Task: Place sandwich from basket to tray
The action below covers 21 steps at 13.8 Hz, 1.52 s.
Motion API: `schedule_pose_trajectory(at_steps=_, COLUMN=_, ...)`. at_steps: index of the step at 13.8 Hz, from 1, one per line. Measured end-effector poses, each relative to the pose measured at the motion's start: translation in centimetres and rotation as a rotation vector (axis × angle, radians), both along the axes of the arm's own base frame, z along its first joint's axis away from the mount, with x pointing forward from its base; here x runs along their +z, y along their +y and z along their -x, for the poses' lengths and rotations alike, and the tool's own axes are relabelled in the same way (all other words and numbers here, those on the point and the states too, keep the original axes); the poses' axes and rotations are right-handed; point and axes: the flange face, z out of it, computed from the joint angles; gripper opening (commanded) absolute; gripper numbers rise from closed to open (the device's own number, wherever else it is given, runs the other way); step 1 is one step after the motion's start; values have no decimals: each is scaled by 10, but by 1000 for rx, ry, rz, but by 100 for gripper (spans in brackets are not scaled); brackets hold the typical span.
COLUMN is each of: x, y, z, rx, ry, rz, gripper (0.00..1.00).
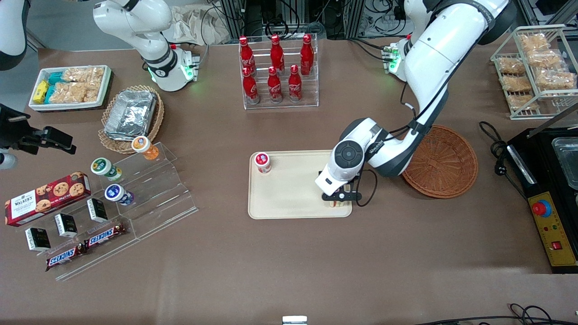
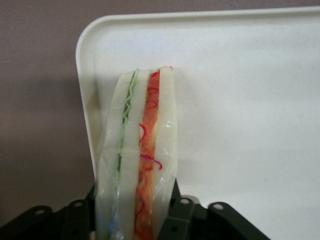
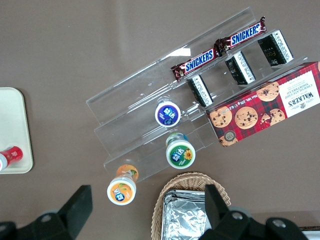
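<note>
Here the left arm's pincer (image 1: 337,200) hangs low over the corner of the tray (image 1: 289,203) that lies nearest the front camera and toward the working arm's end of the worktop (image 1: 289,271). The pincer is clamped on the sandwich (image 2: 140,150), which stands on edge between its fingers (image 2: 176,220). In the left wrist view the sandwich shows three pale bread layers, with green filling in one seam and red-orange filling in the other, under a clear wrapping. It sits over the tray's surface, just inside a rounded corner of the rim; whether its lower edge touches the tray cannot be told. The basket (image 1: 445,162), round and reddish-brown, rests on the worktop just beside the tray, toward the working arm's end, with the arm's forearm passing over its rim. A small red-lidded cup (image 1: 262,162) lies on the tray at its corner farther from the front camera, toward the parked arm's end, well apart from the sandwich.
</note>
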Motion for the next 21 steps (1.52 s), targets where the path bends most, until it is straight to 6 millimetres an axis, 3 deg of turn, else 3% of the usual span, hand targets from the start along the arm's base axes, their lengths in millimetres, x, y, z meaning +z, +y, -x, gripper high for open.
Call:
schedule_pose_trajectory(at_steps=3, x=5, y=-2, z=-3, rx=0, ry=-10, rz=6, gripper=100)
schedule_pose_trajectory(at_steps=5, x=23, y=-2, z=-15, rx=9, ry=-15, rz=-5, gripper=100)
schedule_pose_trajectory(at_steps=7, x=59, y=2, z=-30, rx=16, ry=-7, rz=-43, gripper=100)
schedule_pose_trajectory(at_steps=11, x=157, y=23, z=-49, rx=-34, ry=-51, rz=-78, gripper=100)
schedule_pose_trajectory(at_steps=16, x=235, y=107, z=-71, rx=-41, ry=-98, rz=-102, gripper=100)
schedule_pose_trajectory(at_steps=21, x=271, y=193, z=-86, rx=-83, ry=-75, rz=-78, gripper=99)
